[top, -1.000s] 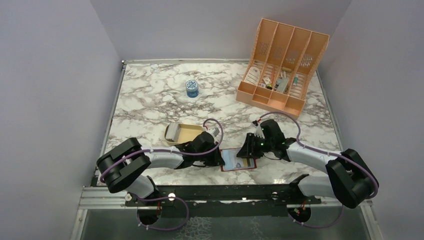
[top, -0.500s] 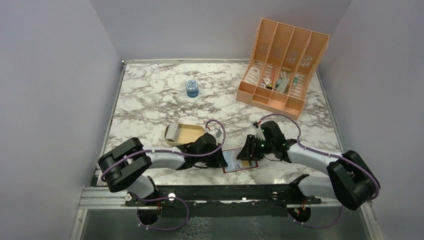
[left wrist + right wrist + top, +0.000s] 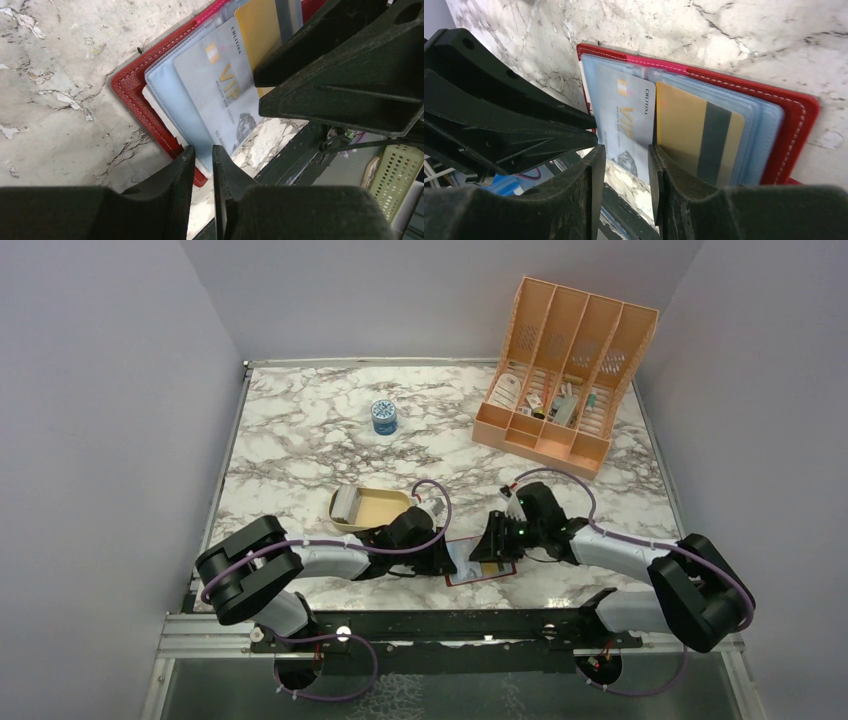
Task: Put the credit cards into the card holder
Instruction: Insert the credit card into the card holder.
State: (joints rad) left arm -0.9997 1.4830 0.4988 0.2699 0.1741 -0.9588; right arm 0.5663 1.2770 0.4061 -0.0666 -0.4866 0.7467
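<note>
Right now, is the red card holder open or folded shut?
Open. The card holder lies spread on the table, pale blue inner pockets facing up, a silver VIP card and a gold card visible on them.

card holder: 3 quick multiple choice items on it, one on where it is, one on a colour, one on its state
1. The holder lies
A. in the tan tray
B. on the table, at its near edge
C. in the peach organizer

2. The striped card in the holder is
A. gold
B. green
C. white

3. The holder is
A. snapped shut
B. open flat, pockets up
C. standing on its edge

Answers:
1 B: the top view shows it on the marble by the arms' bases.
2 A: the right wrist view shows a gold card with a dark stripe across it.
3 B: both wrist views show its red cover spread out flat, with the pale blue pockets and the cards in them facing up.
</note>
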